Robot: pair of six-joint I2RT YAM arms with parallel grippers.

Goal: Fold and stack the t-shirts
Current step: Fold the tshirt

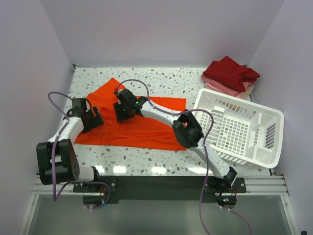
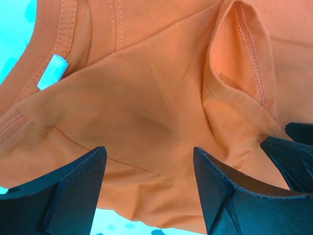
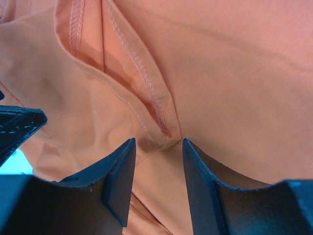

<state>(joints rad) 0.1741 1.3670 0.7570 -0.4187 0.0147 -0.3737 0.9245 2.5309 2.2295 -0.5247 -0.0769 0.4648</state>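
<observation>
The speckled table point(image 1: 161, 78) stands between plain pale walls point(image 1: 161, 29). On the orange shirt point(image 1: 146, 129), left gripper point(image 2: 147, 154) and right gripper point(image 3: 158, 147) have fingers spread.

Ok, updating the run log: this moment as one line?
left gripper: open above orange shirt near collar | right gripper: open astride a seamed fold | folded shirts: stacked far right

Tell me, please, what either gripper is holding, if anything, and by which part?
Nothing yet: the left gripper and the right gripper both stand open over the orange t-shirt.

Robot lab cell, bare white walls point(image 1: 161, 29), speckled table point(image 1: 142, 157) (arms point(image 1: 159, 115) bolted on)
</observation>
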